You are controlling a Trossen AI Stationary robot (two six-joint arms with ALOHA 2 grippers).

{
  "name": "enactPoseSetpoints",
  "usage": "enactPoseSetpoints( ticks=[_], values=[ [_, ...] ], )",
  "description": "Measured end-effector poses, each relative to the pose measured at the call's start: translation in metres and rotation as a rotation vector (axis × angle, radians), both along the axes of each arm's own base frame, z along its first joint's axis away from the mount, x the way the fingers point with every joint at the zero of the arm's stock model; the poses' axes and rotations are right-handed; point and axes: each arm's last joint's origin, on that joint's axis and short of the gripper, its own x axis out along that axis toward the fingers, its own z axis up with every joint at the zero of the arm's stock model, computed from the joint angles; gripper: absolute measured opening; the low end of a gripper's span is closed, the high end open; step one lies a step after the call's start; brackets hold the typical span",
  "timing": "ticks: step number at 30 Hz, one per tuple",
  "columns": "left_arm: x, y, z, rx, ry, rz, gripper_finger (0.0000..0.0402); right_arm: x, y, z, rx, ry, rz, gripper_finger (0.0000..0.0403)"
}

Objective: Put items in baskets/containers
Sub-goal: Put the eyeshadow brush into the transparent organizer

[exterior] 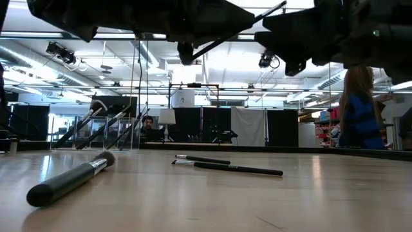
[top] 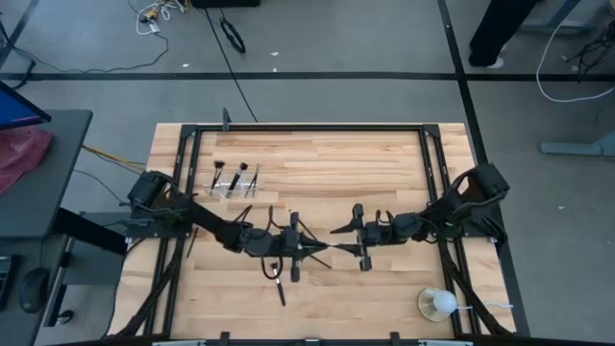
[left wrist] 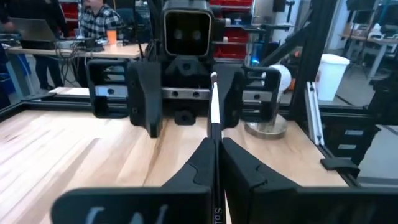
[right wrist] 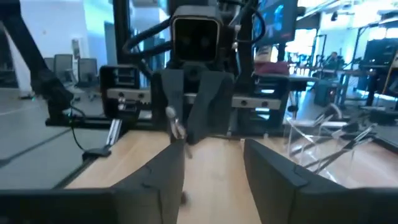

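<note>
My left gripper [top: 323, 248] is shut on a thin dark makeup brush [top: 342, 229] above the table's middle. The brush sticks out toward my right gripper [top: 346, 237], which faces it with open fingers. Its silver-ferruled end [right wrist: 175, 127] stands between those fingers, close to one finger [right wrist: 163, 168]; I cannot tell whether they touch. The clear holder [top: 236, 183] stands at the far left with several brushes leaning in it. More brushes lie flat on the table: a thick one [exterior: 71, 180] and two thin ones [exterior: 228, 169]. My left gripper pinches the brush's dark handle [left wrist: 216, 163] between its two fingers. The fingers point level toward the table's right side, and the brush lies along them, sticking out past their tips. The brush is lifted clear of the table, its free end tilted upward [exterior: 257, 22].
A white ball on a round dish [top: 437, 304] stands at the near right corner. Loose brushes [top: 279, 288] lie on the wood near my left arm. A black frame [top: 307, 128] runs round the table. People show in the room beyond.
</note>
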Motion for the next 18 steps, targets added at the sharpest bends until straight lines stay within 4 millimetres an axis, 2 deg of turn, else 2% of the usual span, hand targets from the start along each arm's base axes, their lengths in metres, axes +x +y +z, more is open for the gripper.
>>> enactPoseSetpoints(
  ticks=[7,16,18],
  values=[
    [0.0015,0.0007,0.0008,0.004,0.007,0.011,0.0017,-0.0032,0.0043,0.0087,0.0,-0.036,0.061,0.0124],
    [0.0032,0.0054,0.0005,-0.011,0.009,0.024,0.002,-0.0033,0.0047,0.0086,-0.004,-0.033,0.063,0.0018],
    [0.0035,0.0063,0.0002,-0.012,0.012,0.027,0.002,-0.0034,0.0049,0.0084,-0.005,-0.031,0.063,0.001]
  ],
)
